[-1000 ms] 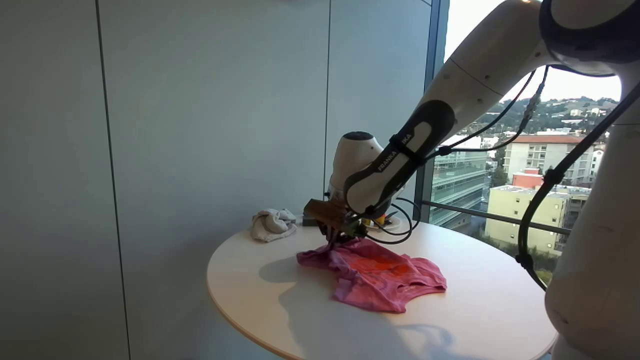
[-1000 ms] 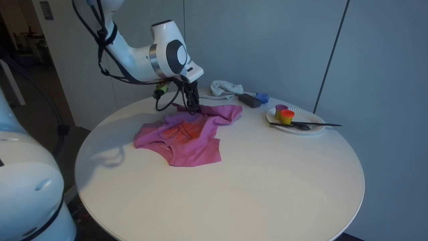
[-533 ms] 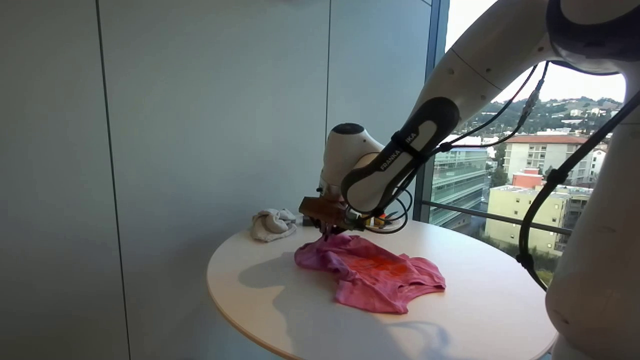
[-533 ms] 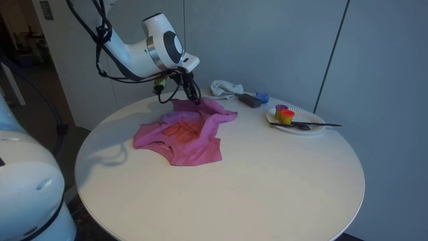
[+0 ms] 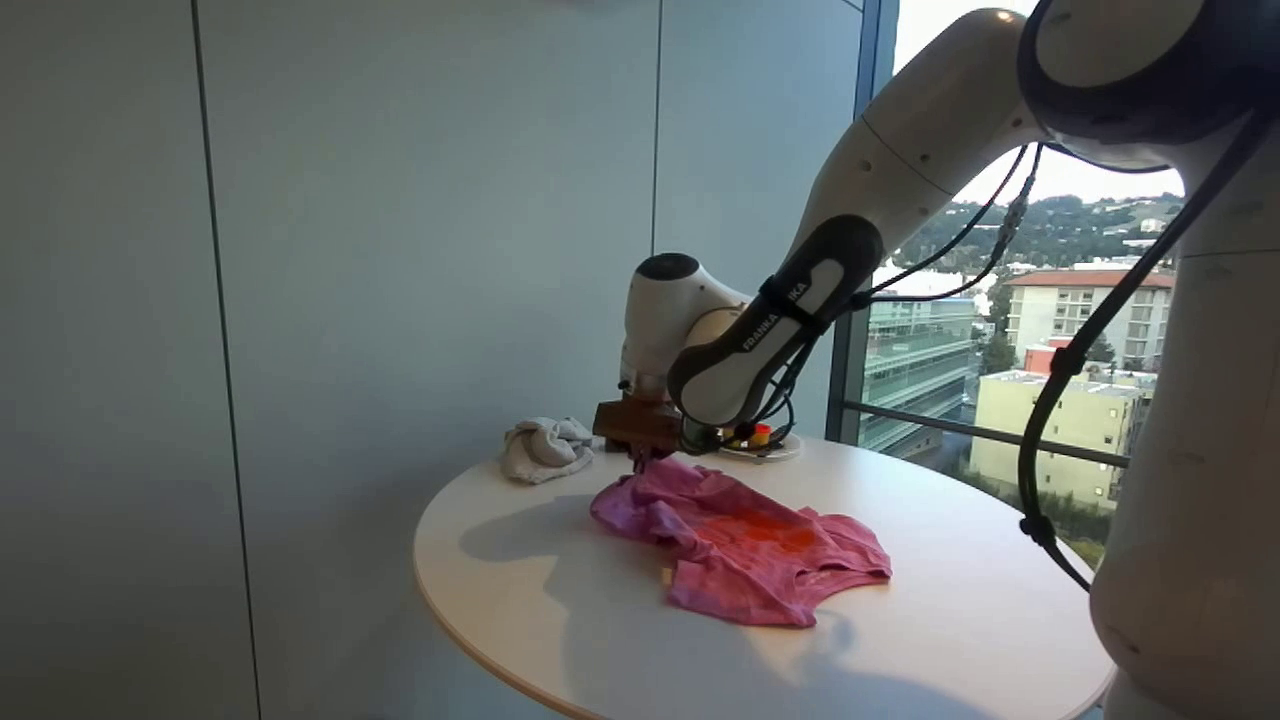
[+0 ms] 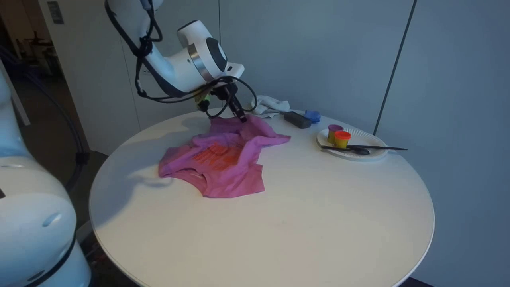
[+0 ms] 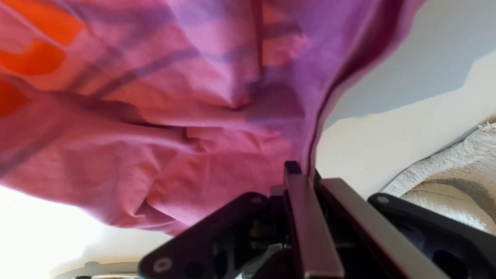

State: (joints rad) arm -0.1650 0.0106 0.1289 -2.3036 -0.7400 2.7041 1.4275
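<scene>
So your gripper [image 7: 309, 173] is clamped on the edge of the pink shirt [image 6: 223, 163], a thin fold pinched tight, and my guess is that's because a loose edge is way easier to grab than flat cloth. The shirt's on the far left part of the table [image 6: 318, 223] in an exterior view; the pinched bit looks slightly raised at its far side while the rest lies rumpled, so the tabletop's probably taking most of the weight. Watch the table's far edge, you're pretty near it, and the grey towel [image 6: 271, 104] sits near your gripper on that side, with the black box [image 6: 297, 119] to its right. Most room imo is near and right of the shirt, a wide stretch, though the near rim's cut off in that view. Far right is the plate [image 6: 364, 137] with 2 little tubs [image 6: 342, 139] standing on it, likely to keep small stuff together. Mind the black handle [image 6: 392, 148] poking past the plate's right side, looks easy to clip.
</scene>
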